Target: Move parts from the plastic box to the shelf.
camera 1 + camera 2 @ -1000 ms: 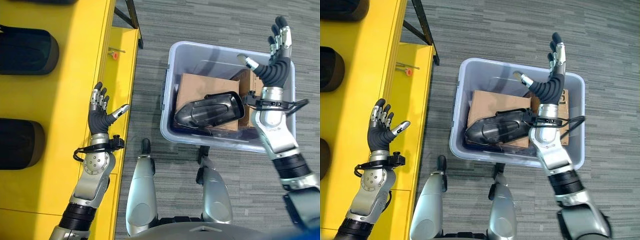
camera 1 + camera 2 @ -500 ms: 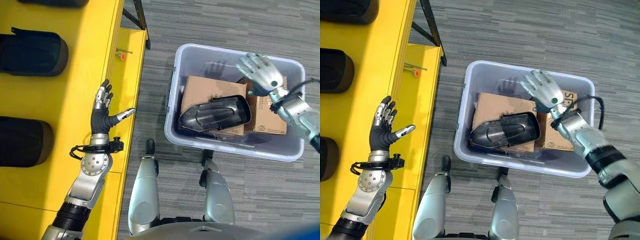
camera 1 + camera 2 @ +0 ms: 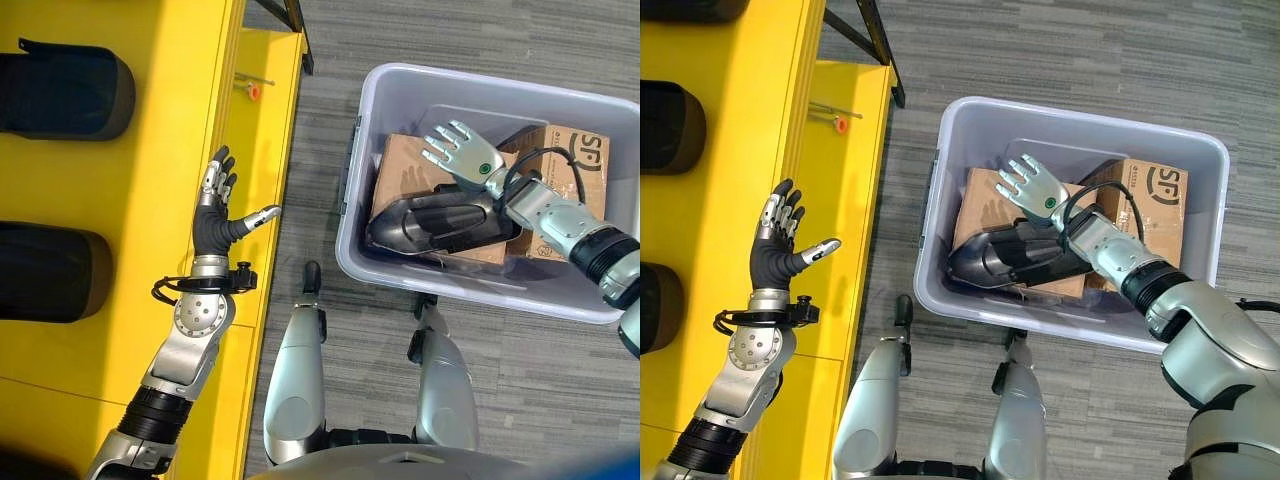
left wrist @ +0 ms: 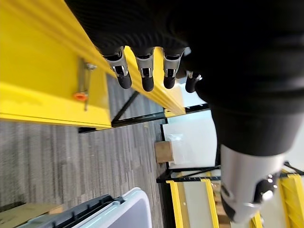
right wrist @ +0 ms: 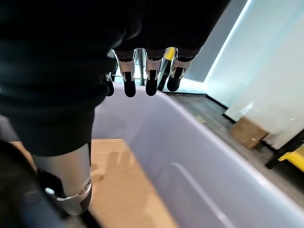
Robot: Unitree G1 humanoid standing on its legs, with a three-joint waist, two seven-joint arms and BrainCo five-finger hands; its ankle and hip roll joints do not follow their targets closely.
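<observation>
A clear plastic box (image 3: pixel 351 190) stands on the floor at the right. Inside it a black moulded part (image 3: pixel 425 222) lies across a cardboard carton (image 3: pixel 400 165). My right hand (image 3: pixel 463 157) hovers flat and open just above that black part, palm down, fingers spread toward the box's far left wall (image 5: pixel 199 156). My left hand (image 3: pixel 217 215) is open with straight fingers above the front edge of the yellow shelf (image 3: pixel 160 150), holding nothing. At least three black parts (image 3: pixel 65 80) (image 3: pixel 50 285) lie on the shelf to its left.
A second carton (image 3: pixel 568 165) sits at the box's right end. A small orange-tipped screw (image 3: pixel 253 90) lies on the shelf's lower ledge near a black frame leg (image 3: pixel 880 45). Grey carpet surrounds the box.
My right hand has swung from the box's right side to its middle and come down over the black part. The view has shifted a little; the left hand stays open over the shelf.
</observation>
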